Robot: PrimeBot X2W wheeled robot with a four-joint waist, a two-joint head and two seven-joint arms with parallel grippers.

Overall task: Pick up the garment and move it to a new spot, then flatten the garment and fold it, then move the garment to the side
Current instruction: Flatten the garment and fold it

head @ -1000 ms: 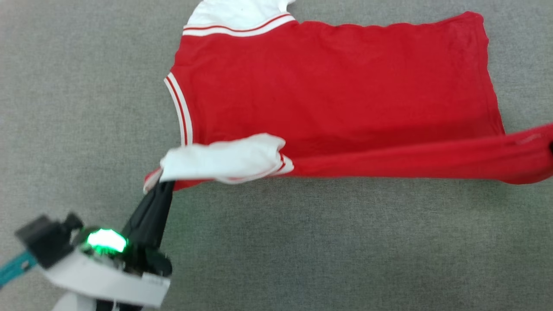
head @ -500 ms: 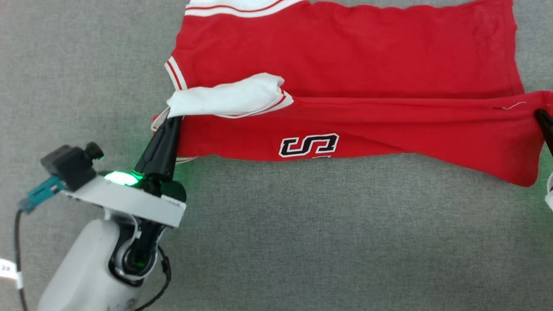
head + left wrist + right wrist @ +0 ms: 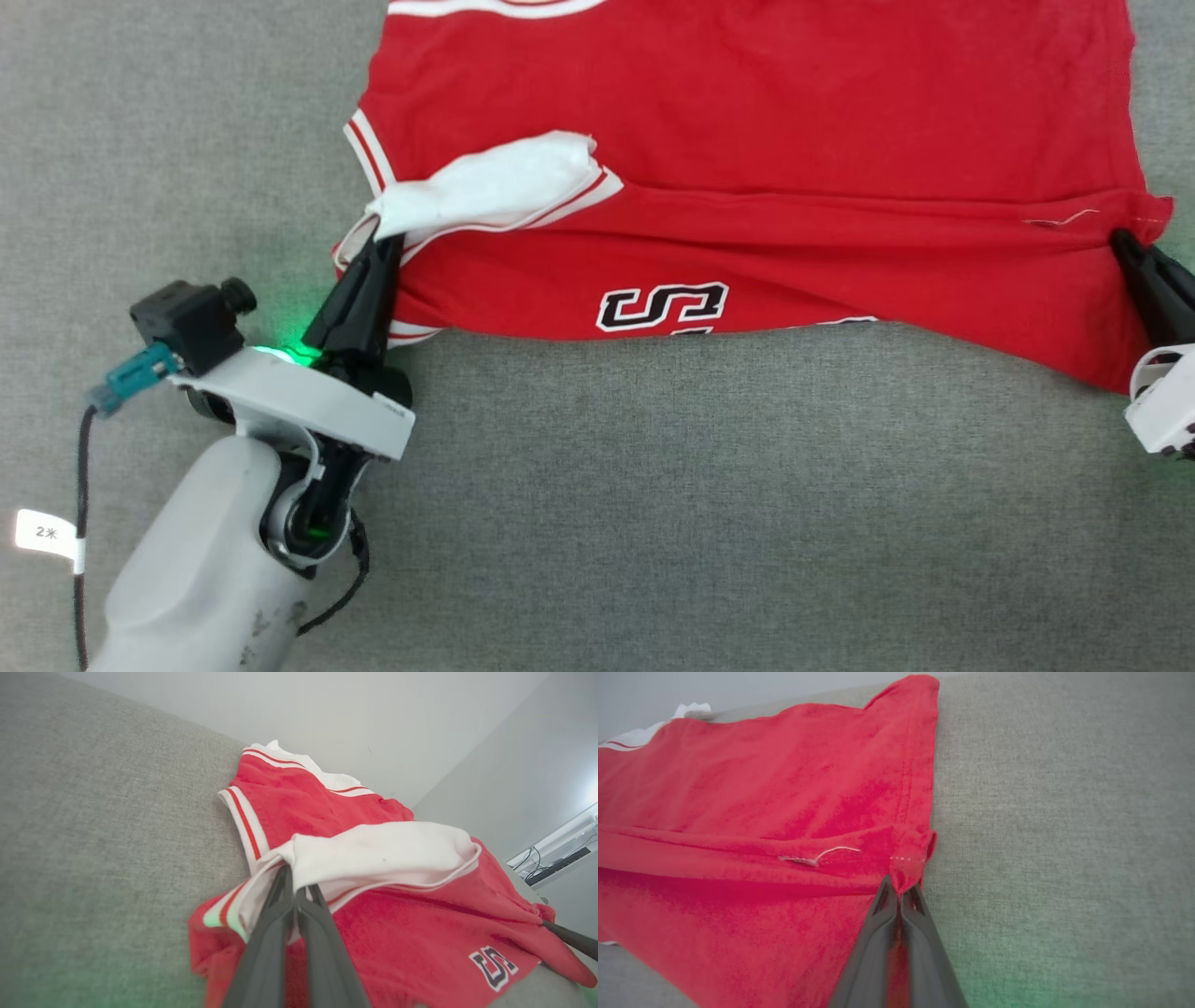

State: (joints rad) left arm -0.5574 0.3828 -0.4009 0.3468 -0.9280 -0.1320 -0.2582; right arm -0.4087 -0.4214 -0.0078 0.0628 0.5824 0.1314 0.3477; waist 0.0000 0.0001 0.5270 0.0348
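Note:
The garment [image 3: 747, 121], a red jersey with white striped trim, lies spread across the grey surface, its near edge folded up and over so a black white-outlined letter faces up. My left gripper [image 3: 381, 245] is shut on the garment's shoulder corner, under the bunched white sleeve [image 3: 485, 191]. In the left wrist view the left gripper [image 3: 294, 887] pinches the striped trim of the garment [image 3: 327, 812]. My right gripper [image 3: 1120, 241] is shut on the hem corner at the far right. The right wrist view shows the right gripper [image 3: 900, 891] clamping that red corner of the garment [image 3: 761, 793].
Grey fabric surface [image 3: 700, 523] stretches bare in front of the garment and to its left. A pale wall rises behind the surface in the left wrist view [image 3: 373, 714], with a shelf and cables [image 3: 556, 854] at the far right.
Both grippers have carried the near edge up over the jersey, so the fold has widened and the lettering now faces up. The head camera has shifted too, and the right gripper has come into view.

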